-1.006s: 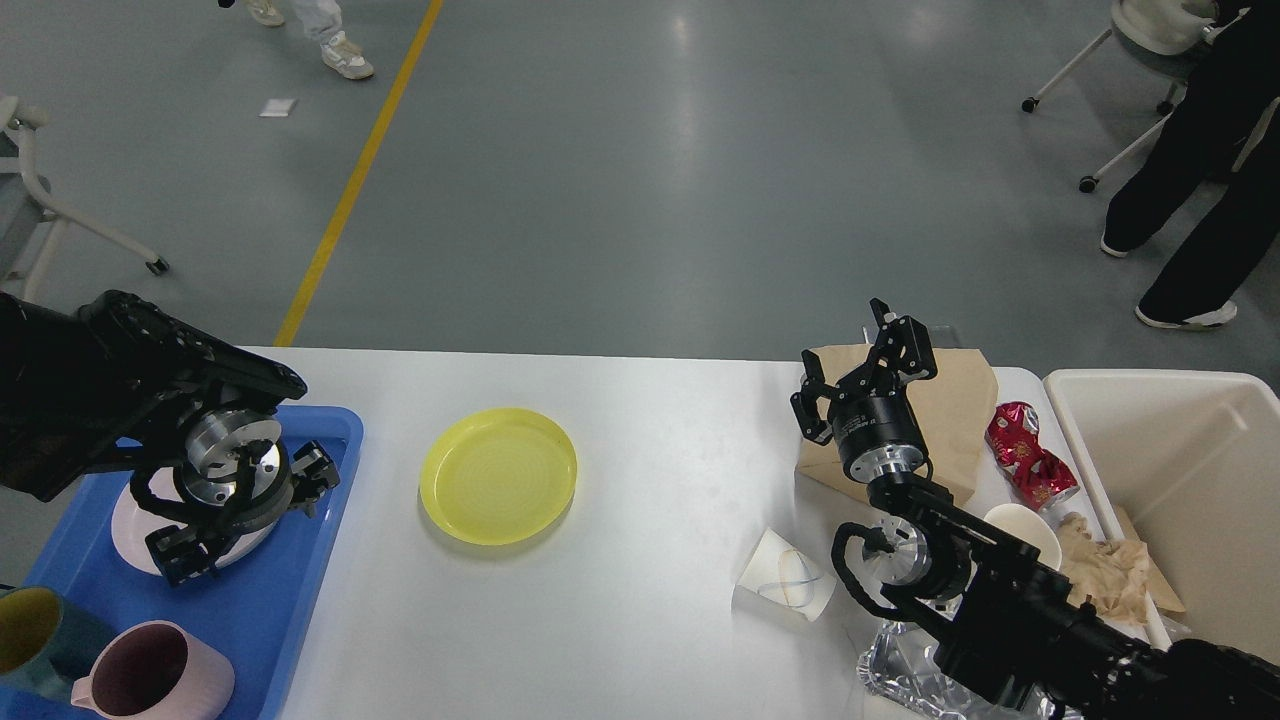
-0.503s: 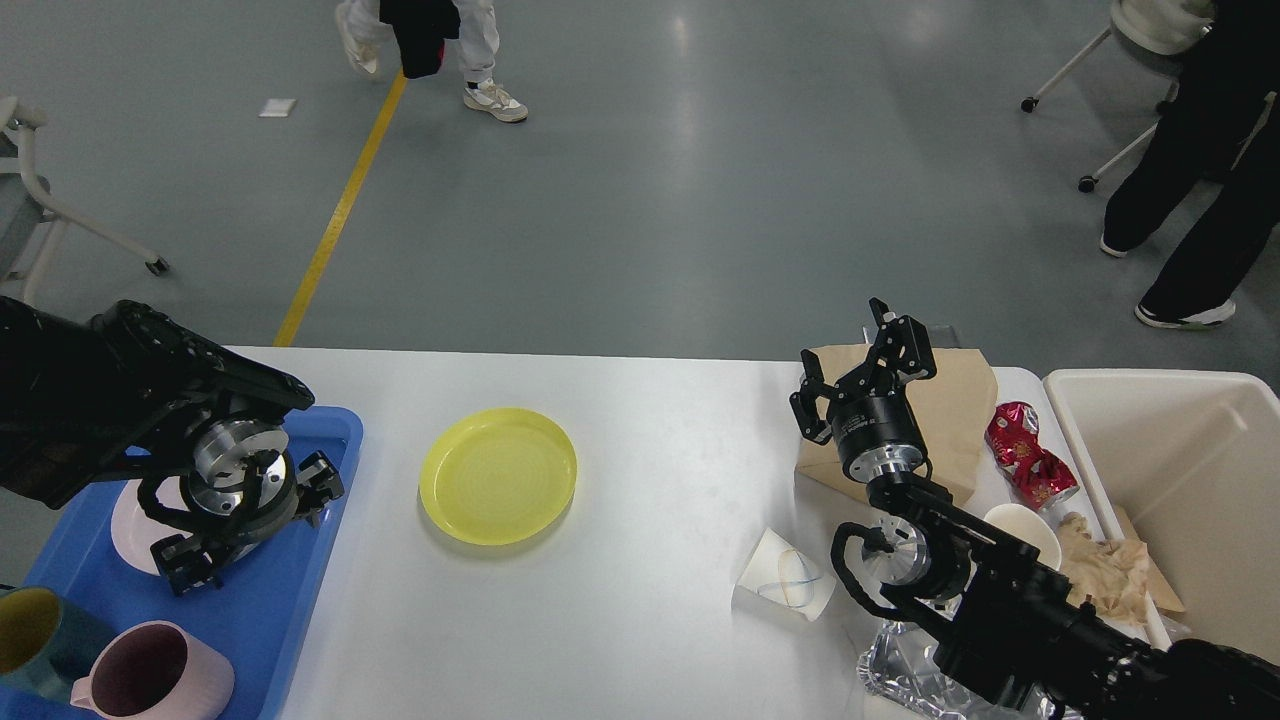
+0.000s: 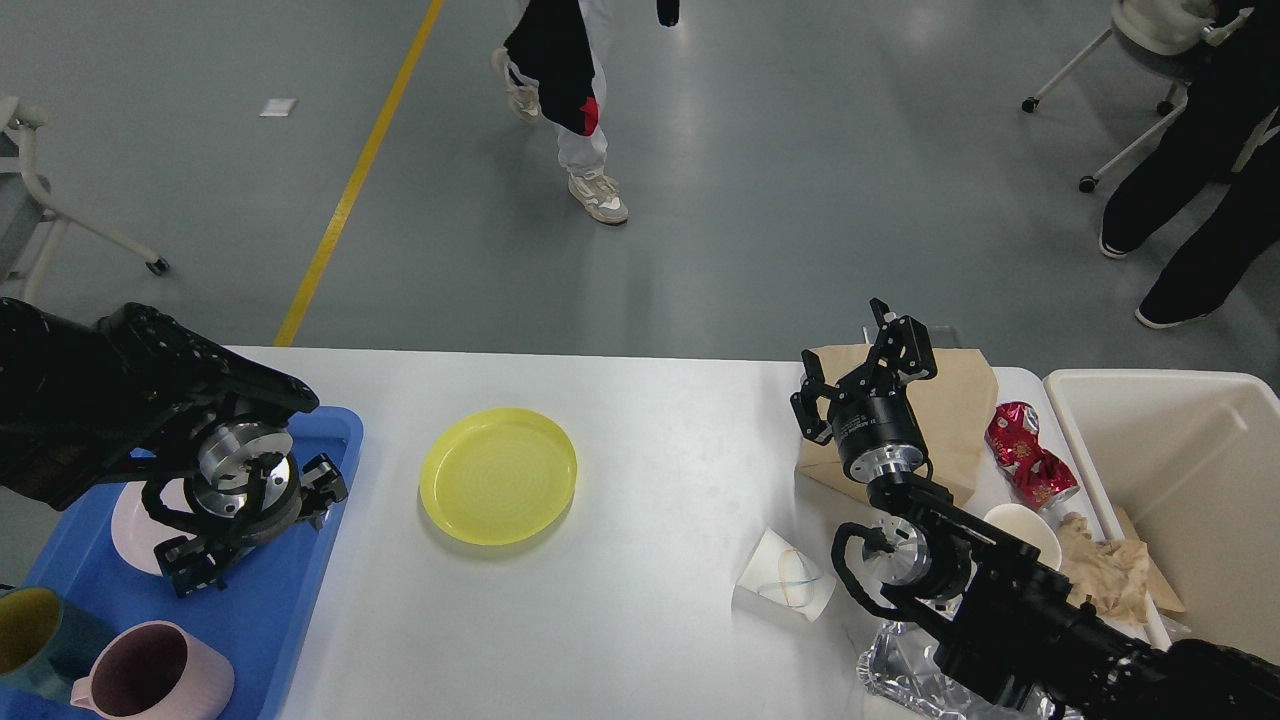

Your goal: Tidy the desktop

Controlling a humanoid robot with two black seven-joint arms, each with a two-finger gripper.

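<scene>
The white desktop (image 3: 650, 600) holds a yellow plate (image 3: 498, 475) left of the middle. On the right are a squashed white paper cup (image 3: 785, 585), a brown paper bag (image 3: 955, 410), a crumpled red wrapper (image 3: 1030, 460), a white paper bowl (image 3: 1035, 528), crumpled brown paper (image 3: 1105, 575) and a foil tray (image 3: 895, 670). My left gripper (image 3: 255, 525) is open and empty over the blue tray (image 3: 280, 610), just right of a pale plate (image 3: 130, 520). My right gripper (image 3: 860, 362) is open and empty above the near left edge of the paper bag.
The blue tray also holds a teal cup (image 3: 30, 640) and a pink mug (image 3: 150, 675). A beige bin (image 3: 1180, 470) stands off the table's right end. A person walks on the floor behind the table, and another stands at the far right.
My left gripper has shifted slightly right and down over the blue tray. My right arm has not moved. A person has walked rightward across the floor behind.
</scene>
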